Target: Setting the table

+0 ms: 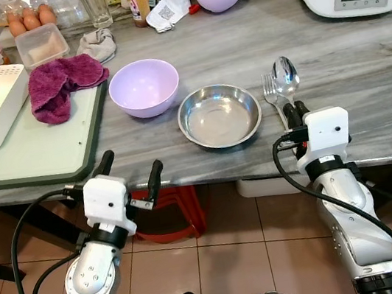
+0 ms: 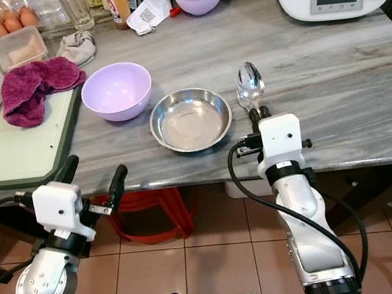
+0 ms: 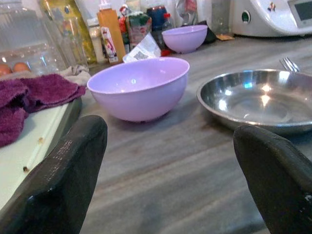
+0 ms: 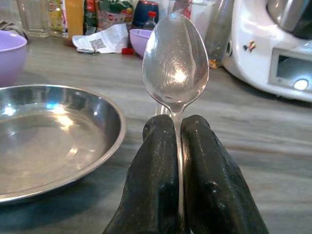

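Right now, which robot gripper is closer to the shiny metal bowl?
The right. The right gripper is just beside the metal bowl, shut on a spoon. The left gripper hangs open off the counter's front edge, farther from the bowl.

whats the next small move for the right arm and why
Probably lower the spoon to the counter beside the fork, right of the steel bowl, then open. The right end effector is shut on its handle, holding it above the fork.
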Tool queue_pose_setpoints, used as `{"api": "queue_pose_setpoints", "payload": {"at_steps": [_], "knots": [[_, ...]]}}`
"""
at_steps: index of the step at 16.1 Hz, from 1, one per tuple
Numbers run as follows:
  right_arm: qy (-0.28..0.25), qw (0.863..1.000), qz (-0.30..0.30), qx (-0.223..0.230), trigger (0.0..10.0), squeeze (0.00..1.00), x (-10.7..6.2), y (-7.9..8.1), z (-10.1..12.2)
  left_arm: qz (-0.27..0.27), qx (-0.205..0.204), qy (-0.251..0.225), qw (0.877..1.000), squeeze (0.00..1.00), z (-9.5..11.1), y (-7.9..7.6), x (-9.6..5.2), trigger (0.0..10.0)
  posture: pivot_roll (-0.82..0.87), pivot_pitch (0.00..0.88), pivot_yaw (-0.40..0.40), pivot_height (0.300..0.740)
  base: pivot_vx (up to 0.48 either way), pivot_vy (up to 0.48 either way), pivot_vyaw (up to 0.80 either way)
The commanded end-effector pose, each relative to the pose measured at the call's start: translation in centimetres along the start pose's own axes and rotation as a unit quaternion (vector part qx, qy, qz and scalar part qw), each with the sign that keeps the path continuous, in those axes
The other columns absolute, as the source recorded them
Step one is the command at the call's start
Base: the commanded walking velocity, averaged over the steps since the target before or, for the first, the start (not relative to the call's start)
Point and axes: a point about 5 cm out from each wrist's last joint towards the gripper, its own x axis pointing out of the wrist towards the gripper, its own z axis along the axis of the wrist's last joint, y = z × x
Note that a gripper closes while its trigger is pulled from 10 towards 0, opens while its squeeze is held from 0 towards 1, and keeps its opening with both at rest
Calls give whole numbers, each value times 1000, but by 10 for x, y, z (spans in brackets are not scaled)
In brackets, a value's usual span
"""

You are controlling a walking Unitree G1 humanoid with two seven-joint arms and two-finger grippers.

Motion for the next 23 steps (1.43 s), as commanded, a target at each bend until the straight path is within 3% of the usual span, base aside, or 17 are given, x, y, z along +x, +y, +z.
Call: {"api": "queue_pose_setpoints", "payload": {"at_steps": [1,11,13,18,20,23], "knots": [[-6,1000,-13,-5,10000,0,1,-5,2,-2,-3,9,1000,0,-3,-4,-1,10000,-109,188,3,740,0,-382,0],[-5,1000,-12,-7,10000,0,2,-5,1,1,-18,14,1000,0,-7,-5,1,10000,-112,186,3,740,0,-467,0],[-4,1000,-9,-4,10000,0,1,-3,1,18,-32,14,999,0,-7,-2,1,10000,-114,190,4,740,0,0,0],[2,1000,3,16,10000,0,1,3,1,31,-16,21,999,0,-11,5,2,10000,-113,191,12,740,0,0,0],[12,999,13,27,10000,0,2,7,0,16,-14,19,1000,0,-12,4,1,10000,-112,192,16,740,0,0,0],[52,996,2,78,10000,0,7,7,-11,-20,-5,34,999,0,-21,-2,-4,10000,-112,193,20,740,0,0,0]]}}
